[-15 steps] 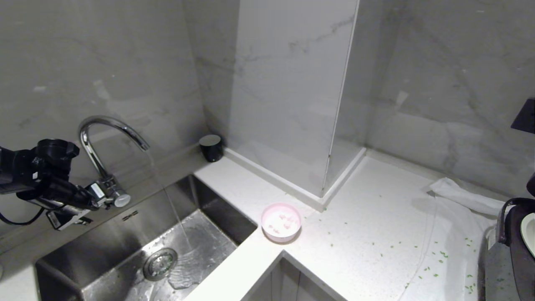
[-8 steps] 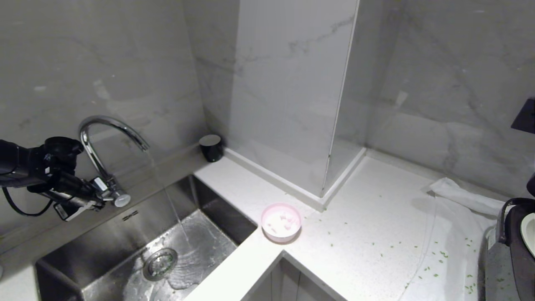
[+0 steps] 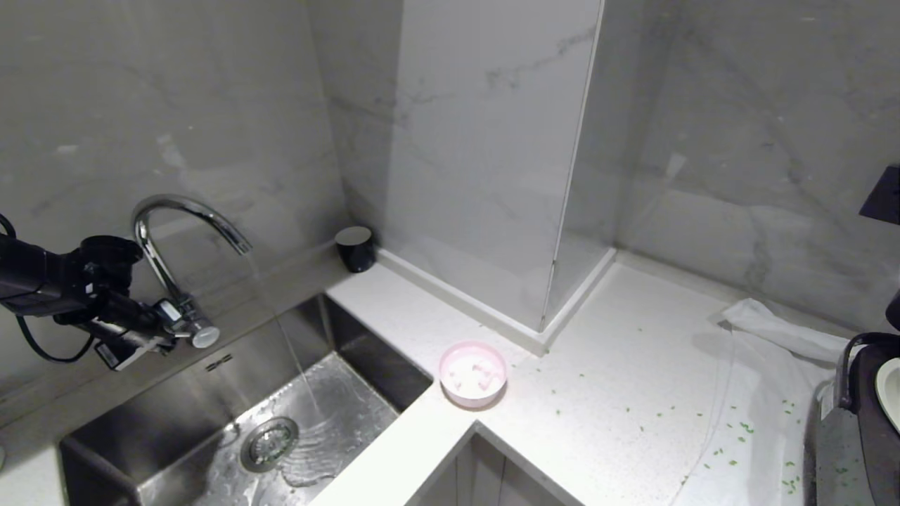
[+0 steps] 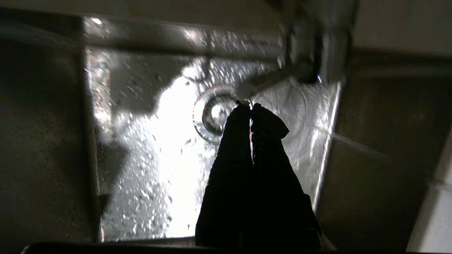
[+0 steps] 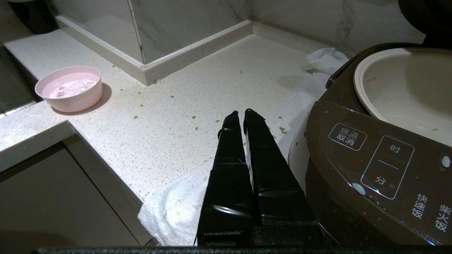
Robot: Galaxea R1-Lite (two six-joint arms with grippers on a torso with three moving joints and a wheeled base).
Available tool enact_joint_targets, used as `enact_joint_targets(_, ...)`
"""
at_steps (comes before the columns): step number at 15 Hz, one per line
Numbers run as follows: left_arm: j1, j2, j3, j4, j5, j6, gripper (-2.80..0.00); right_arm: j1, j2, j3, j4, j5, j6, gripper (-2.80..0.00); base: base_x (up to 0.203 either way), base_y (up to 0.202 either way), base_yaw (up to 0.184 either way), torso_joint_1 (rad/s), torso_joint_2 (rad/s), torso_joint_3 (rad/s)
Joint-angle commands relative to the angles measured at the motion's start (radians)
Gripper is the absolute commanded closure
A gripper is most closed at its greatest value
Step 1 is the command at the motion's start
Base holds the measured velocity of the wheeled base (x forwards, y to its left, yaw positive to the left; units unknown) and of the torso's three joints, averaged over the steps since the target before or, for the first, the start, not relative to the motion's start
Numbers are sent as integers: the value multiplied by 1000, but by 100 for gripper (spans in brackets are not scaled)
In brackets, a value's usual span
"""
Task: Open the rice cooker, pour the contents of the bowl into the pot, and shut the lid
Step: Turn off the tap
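One step looks done, since your dark brown rice cooker (image 5: 370, 158) shows its cream pot (image 5: 409, 91) uncovered, yet the pink plastic bowl (image 3: 472, 374) sits unpoured on the counter (image 3: 619, 393), left end effector (image 4: 250, 106) pressed together at the faucet (image 3: 176, 239), right end effector (image 5: 243, 114) pressed together, empty.

The left gripper (image 3: 165, 325), fingers pressed together, hangs over the sink (image 3: 176, 422) with the faucet (image 3: 183, 232) just ahead, blocking its way. Countertop (image 5: 197, 88) ahead of the right gripper (image 5: 240, 114) lies open; the rice cooker (image 5: 370, 158) crowds one side.
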Motion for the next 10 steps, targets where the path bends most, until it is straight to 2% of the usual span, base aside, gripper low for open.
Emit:
enact_joint_targets(1,14,27,-23,2,0,-15,0,0,1,0,1,0,0,0,0,0,0,0,0,0)
enact_joint_targets(10,41,53,-101,5,5,-24,0,0,1,0,1,0,0,0,0,0,0,0,0,0)
